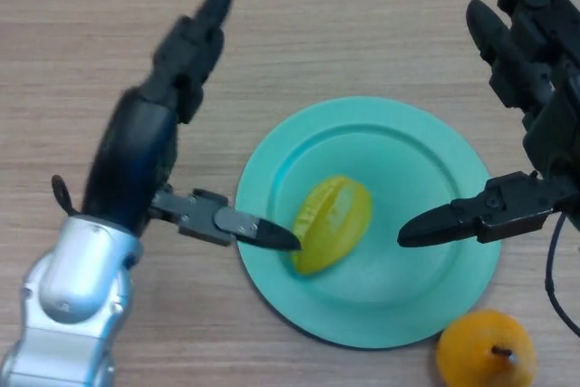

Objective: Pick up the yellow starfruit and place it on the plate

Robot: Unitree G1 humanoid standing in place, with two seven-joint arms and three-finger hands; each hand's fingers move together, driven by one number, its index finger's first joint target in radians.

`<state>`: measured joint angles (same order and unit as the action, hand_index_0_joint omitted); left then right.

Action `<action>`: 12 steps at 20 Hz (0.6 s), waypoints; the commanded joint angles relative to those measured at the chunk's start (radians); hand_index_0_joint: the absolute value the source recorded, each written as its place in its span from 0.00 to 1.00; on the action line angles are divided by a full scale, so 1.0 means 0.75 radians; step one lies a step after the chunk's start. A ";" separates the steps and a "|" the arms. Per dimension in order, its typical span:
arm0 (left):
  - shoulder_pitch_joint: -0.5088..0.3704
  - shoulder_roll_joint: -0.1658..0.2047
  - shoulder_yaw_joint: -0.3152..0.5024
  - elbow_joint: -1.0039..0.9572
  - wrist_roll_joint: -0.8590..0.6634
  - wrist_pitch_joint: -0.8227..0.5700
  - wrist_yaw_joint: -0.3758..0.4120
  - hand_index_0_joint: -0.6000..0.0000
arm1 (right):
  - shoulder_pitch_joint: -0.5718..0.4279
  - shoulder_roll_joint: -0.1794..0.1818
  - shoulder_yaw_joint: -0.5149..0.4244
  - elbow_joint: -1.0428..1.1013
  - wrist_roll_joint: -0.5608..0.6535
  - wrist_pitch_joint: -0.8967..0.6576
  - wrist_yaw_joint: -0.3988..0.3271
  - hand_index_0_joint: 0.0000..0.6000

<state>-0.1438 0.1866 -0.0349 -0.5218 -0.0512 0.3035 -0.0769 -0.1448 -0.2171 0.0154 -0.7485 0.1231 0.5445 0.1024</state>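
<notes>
The yellow starfruit point(333, 222) lies on the teal plate point(426, 169), a little left of its middle. My left hand point(172, 79) is at the plate's left side, fingers straight and pointing away, thumb tip next to the starfruit's left end. My right hand point(530, 70) is at the plate's right side, fingers straight, thumb pointing left over the plate, apart from the fruit. Both hands are open and hold nothing.
An orange fruit point(486, 351) with a short stem sits on the wooden table point(344, 15) just off the plate's front right edge, under my right hand's thumb side.
</notes>
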 commanded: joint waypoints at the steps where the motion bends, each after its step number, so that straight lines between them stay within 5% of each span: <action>1: -0.023 0.029 0.113 -0.153 -0.140 -0.087 0.087 1.00 | -0.035 -0.027 -0.052 -0.052 0.031 -0.169 -0.023 0.00; 6: 0.000 0.140 0.291 -0.256 -0.352 0.002 0.017 1.00 | -0.008 -0.035 -0.066 -0.075 0.002 -0.190 0.000 0.00; 12: 0.036 0.176 0.375 -0.203 -0.314 -0.149 -0.045 1.00 | 0.021 -0.043 -0.089 -0.076 0.010 -0.193 0.037 0.00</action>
<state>-0.0934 0.2756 0.1813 -0.6273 -0.2906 0.3656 -0.0909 -0.1075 -0.2253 0.0087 -0.7486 0.1208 0.5440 0.1289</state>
